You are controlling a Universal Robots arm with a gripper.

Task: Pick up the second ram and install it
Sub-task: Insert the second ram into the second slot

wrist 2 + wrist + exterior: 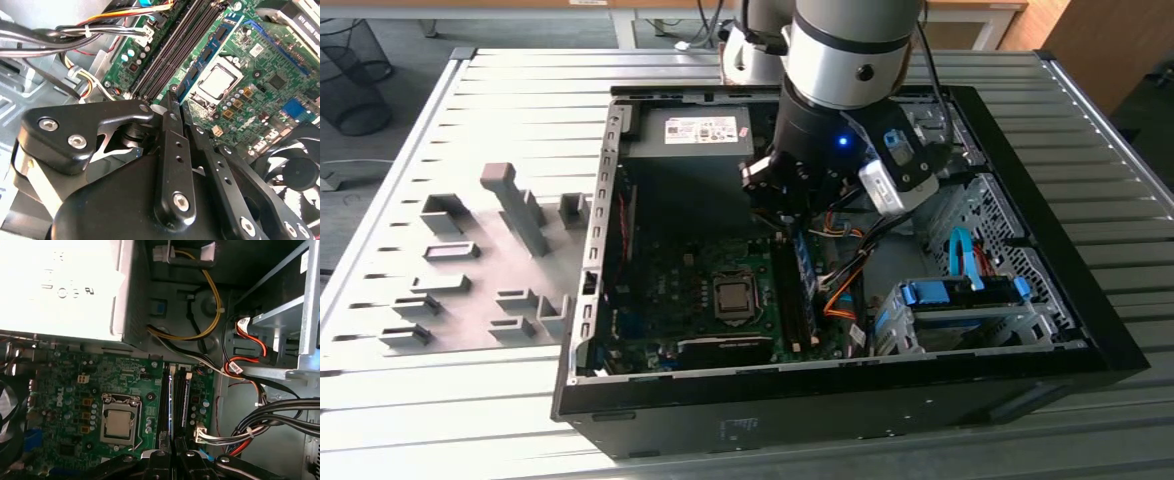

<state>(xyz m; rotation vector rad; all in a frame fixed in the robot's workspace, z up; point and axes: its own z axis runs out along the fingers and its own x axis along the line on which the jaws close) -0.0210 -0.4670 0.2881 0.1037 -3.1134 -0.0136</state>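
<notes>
Down at the tips, we see the gripper (176, 107) with its two black fingers (170, 150) drawn close together, only a thin gap between them; they pinch a thin memory module. In the second wrist view the fingertips sit right at the near end of the memory slots (175, 47) on the green motherboard (260, 85). In the first wrist view a thin blue-lit edge runs along above the dark slots (172, 405), straight out from the gripper (172, 456); we take this for the second ram (172, 400), held on edge in the fingers, not yet in the slot bank. The processor socket (119, 421) lies just beside the slots. In the exterior view the arm (847, 60) reaches down into the open computer case (1067, 300), at roughly one o'clock from the socket (735, 297). Grey holder blocks (507, 200) stand on the slatted table (454, 400) at nine o'clock from the case, well apart.
</notes>
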